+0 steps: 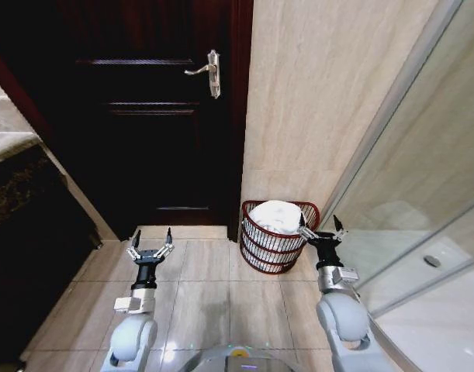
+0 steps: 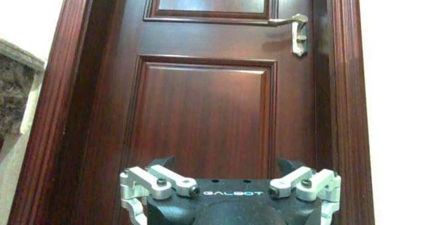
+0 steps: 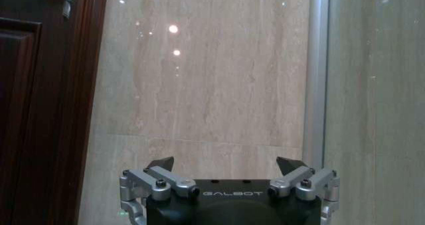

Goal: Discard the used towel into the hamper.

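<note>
The hamper [image 1: 261, 252], a dark red open-weave basket, stands on the tiled floor against the beige wall. A white towel [image 1: 274, 216] lies bunched inside it, rising above the rim. My right gripper [image 1: 320, 226] hovers open and empty just beside the hamper's right rim. In the right wrist view its fingertips [image 3: 159, 163] spread wide before the wall. My left gripper [image 1: 150, 242] is open and empty over the floor in front of the door, well left of the hamper; the left wrist view shows its fingertips [image 2: 162, 163] apart.
A dark wooden door [image 1: 151, 116] with a metal lever handle [image 1: 207, 71] is shut straight ahead. A glass shower partition [image 1: 423, 217] runs along the right. A dark cabinet with a stone top [image 1: 19, 194] stands at the left. Floor tiles lie between the arms.
</note>
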{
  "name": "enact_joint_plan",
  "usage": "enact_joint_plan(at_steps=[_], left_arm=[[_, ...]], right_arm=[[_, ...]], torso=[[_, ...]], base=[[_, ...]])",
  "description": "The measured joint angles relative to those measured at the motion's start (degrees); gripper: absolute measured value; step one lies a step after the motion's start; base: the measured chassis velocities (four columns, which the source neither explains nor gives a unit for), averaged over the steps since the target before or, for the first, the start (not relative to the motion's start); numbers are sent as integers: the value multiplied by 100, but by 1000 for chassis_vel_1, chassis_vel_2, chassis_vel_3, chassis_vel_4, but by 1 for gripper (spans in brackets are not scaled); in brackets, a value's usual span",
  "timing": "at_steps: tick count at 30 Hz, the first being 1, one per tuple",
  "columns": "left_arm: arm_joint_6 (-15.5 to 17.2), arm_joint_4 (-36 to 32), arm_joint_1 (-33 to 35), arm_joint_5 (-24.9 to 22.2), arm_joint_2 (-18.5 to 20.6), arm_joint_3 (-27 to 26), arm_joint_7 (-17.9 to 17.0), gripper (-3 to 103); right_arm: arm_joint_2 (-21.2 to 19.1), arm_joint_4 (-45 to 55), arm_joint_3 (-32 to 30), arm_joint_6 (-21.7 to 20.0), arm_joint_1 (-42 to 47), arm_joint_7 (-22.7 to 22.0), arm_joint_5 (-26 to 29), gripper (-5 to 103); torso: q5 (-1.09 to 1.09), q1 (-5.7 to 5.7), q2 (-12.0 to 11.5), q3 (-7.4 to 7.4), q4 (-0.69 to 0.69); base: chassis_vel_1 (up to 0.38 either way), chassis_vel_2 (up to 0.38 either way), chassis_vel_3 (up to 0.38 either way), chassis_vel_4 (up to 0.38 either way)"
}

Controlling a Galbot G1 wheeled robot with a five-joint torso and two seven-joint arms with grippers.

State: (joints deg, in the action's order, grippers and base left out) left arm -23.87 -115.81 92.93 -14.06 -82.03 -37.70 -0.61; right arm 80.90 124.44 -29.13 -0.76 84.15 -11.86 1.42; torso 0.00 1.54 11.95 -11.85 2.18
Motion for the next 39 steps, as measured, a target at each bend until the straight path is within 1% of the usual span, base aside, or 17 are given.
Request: enact_joint_plan(at_steps=[7, 13, 16, 23, 33, 36, 37, 39], left_arm=[[-27, 0, 15, 10, -9, -1, 2, 100], [-168, 48, -19, 47, -30, -1, -19, 100], [-173, 38, -10, 54, -39, 7, -21, 100], [-173, 12, -10, 57, -39, 15, -22, 100], [-182, -17, -2, 65, -71, 24, -22, 100], [-212, -17, -6, 75, -88, 31, -24, 100], [-211, -16, -8, 109, -99, 36, -45, 100], [-131, -31, 6, 157, -114, 49, -93, 100]], right_arm=[[-1, 47, 53, -19, -4, -41, -47, 100], [-3, 64, 76, -87, -39, -113, -49, 100], [-24, 65, 79, -106, -47, -206, -47, 100], [-32, 88, 79, -97, 13, -213, -58, 100], [-35, 122, 97, -65, 59, -211, -89, 100], [-29, 87, 101, 16, 45, -240, -126, 100], [-19, 40, 101, 109, 18, -261, -127, 100], [-8, 11, 92, 184, -15, -292, -97, 100]], torso=[[0, 0, 0, 0, 1], [-1, 0, 0, 0, 2], [0, 0, 0, 0, 1], [0, 0, 0, 0, 0], [-1, 0, 0, 0, 0], [0, 0, 0, 0, 0], [-1, 0, 0, 0, 1], [0, 0, 0, 0, 1]], base=[[0, 0, 0, 0], [0, 0, 0, 0], [0, 0, 0, 0], [0, 0, 0, 0], [61, 72, -69, -68], [66, 43, -51, -51], [0, 0, 0, 0], [0, 0, 0, 0]])
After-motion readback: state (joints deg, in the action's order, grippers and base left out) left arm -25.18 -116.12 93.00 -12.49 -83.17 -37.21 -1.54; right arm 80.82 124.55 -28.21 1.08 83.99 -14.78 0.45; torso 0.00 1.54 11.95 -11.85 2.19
